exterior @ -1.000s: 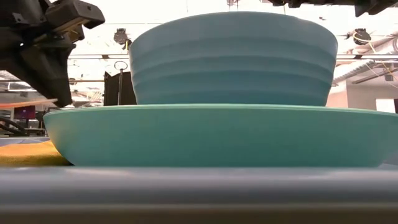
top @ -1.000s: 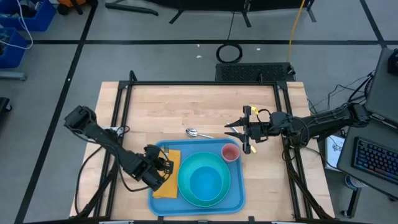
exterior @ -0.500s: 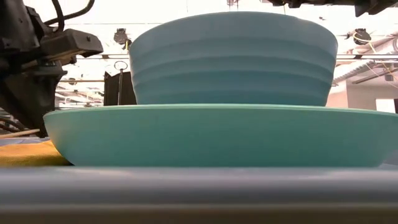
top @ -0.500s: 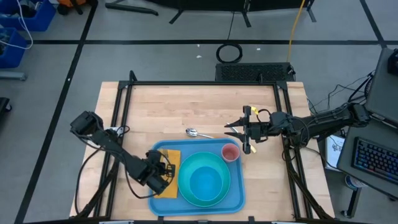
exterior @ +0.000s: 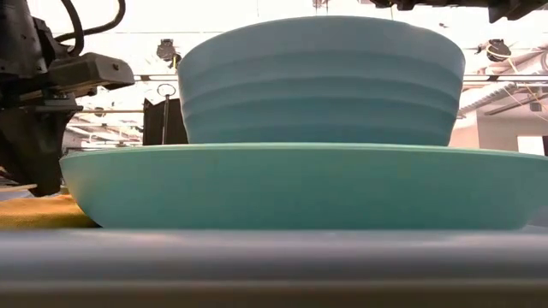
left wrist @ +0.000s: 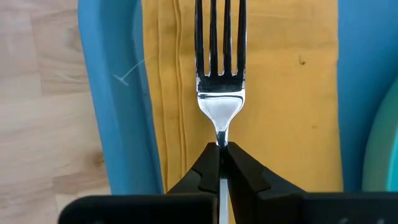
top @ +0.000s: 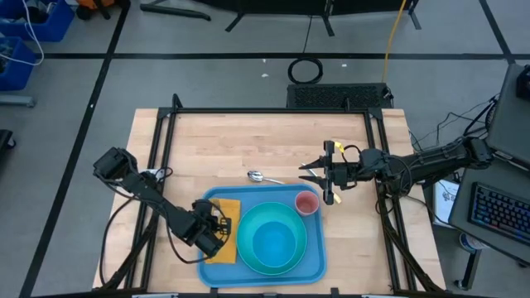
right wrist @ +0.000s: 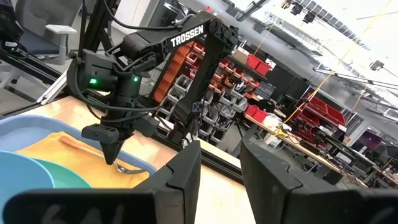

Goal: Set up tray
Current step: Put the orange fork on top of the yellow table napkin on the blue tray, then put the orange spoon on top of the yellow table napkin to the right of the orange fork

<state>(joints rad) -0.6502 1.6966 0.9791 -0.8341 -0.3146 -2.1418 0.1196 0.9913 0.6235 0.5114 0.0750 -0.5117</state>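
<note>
Tray (top: 312, 266): lay at the table's 6 o'clock edge in the high view, blue, long side across.
Left gripper (top: 217, 230): sat over the tray's 9 o'clock end, fingers pinched tight on the neck of a fork (left wrist: 220, 74).
Fork: tines pointed away from the gripper, lying over the yellow napkin (left wrist: 286, 93); in the wrist view I couldn't tell whether it touched the cloth.
Napkin: flat inside the tray, just beside the turquoise plate (top: 272, 240).
Plate: filled the tray's middle, carrying a bowl (exterior: 321, 81); both blocked most of the low view.
Cup (top: 306, 203): pink, at the tray's 1 o'clock corner.
Spoon (top: 257, 176): on bare wood, just off the tray's 12 o'clock rim.
Right gripper (top: 305, 176): hung at 12 o'clock of the cup, fingers partly apart, empty.
</note>
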